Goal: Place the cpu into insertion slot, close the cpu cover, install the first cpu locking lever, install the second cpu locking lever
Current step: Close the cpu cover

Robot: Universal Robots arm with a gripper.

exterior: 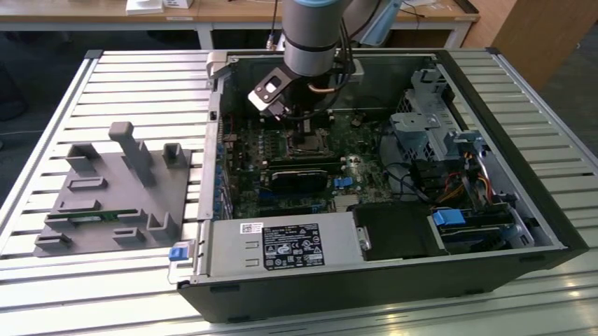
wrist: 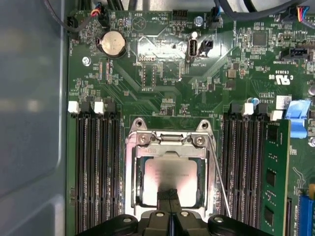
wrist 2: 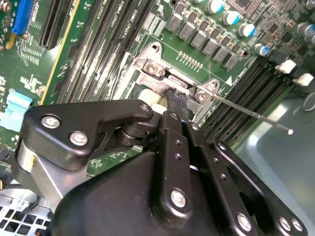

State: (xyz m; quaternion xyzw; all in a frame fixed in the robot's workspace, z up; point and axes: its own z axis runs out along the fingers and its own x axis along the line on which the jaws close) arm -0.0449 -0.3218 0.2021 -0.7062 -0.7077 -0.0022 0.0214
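Silver-grey cpu (wrist: 170,169) lies flat in insertion slot (exterior: 307,145), metal top up; square, so no long axis to tell; dull sheen. cpu cover (wrist: 147,149) frames it, window over chip. Slot sits on green motherboard (wrist: 162,98) inside black computer case (exterior: 374,290). Gripper (wrist: 170,194) clenched, fingertips together, nothing between, tips at chip's edge. Thin lever rod (wrist 2: 246,111) slants out over memory slots (wrist: 96,162).

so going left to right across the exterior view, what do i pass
grey slotted holder → green motherboard → metal drive cage → case's right wall
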